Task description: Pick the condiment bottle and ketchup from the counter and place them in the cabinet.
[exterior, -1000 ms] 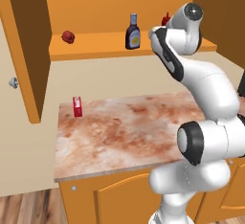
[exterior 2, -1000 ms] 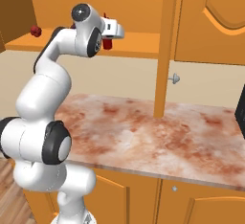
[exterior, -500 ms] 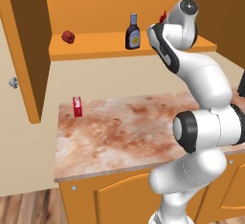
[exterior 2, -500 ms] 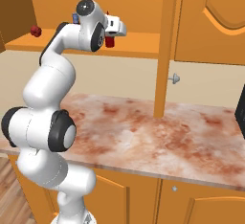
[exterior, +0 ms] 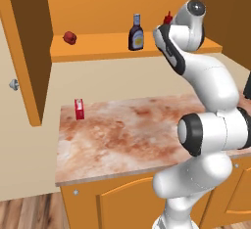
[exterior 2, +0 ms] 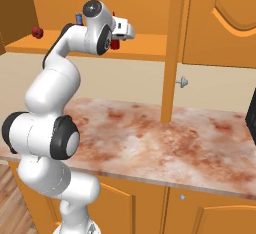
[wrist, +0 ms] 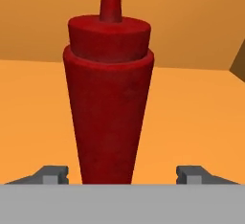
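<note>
You are nearly finishing: the condiment bottle (exterior: pixel 136 33) is standing upper centre on the cabinet (exterior: pixel 112 47) shelf, and the gripper (wrist: pixel 124 175), fingers spread, is bracketing the upright ketchup (wrist: pixel 109 98) there.

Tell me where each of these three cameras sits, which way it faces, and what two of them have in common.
Left base view: behind the arm to its left, facing the cabinet and counter; arm at right.
Right base view: behind to its right, same scene; arm at left, gripper at the shelf.
Hand view: on the hand, looking along the open fingertips at the upright ketchup.
Both base views share the condiment bottle and the small red object.
</note>
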Robot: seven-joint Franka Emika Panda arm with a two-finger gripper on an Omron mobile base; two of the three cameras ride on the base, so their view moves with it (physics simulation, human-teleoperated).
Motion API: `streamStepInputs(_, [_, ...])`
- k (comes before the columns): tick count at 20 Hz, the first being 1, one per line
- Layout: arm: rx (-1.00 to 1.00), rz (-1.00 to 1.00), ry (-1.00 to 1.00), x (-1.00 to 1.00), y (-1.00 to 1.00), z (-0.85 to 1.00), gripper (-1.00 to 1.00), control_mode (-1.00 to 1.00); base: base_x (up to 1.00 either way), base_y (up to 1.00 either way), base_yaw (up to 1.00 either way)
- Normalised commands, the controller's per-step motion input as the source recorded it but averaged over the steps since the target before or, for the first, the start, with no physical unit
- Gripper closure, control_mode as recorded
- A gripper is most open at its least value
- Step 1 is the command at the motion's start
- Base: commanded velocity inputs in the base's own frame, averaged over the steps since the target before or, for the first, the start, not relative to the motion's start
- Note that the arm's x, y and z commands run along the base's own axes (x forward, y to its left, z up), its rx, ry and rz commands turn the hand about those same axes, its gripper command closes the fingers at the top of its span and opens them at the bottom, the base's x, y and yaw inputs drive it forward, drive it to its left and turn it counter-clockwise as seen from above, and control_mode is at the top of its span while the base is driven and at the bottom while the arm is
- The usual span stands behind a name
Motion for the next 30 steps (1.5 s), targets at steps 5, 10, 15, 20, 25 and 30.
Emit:
streamStepInputs(5, [0.00, 0.00, 0.00, 0.00, -0.04, -0.01, -1.00, -1.00, 0.00, 0.00, 0.00])
streamStepInputs(10, [0.00, 0.00, -0.06, -0.32, 0.00, 0.22, -1.00, -1.00, 0.00, 0.00, 0.00])
streamStepInputs(15, [0.00, 0.00, -0.15, -0.89, 0.00, 0.26, -1.00, -1.00, 0.00, 0.00, 0.00])
streamStepInputs(20, [0.00, 0.00, -0.24, -1.00, 0.08, -0.06, -1.00, -1.00, 0.00, 0.00, 0.00])
streamStepInputs(25, [0.00, 0.00, -0.18, -1.00, 0.15, -0.41, -1.00, -1.00, 0.00, 0.00, 0.00])
streamStepInputs(30, [0.00, 0.00, 0.04, -1.00, 0.07, -0.45, -1.00, -1.00, 0.00, 0.00, 0.00])
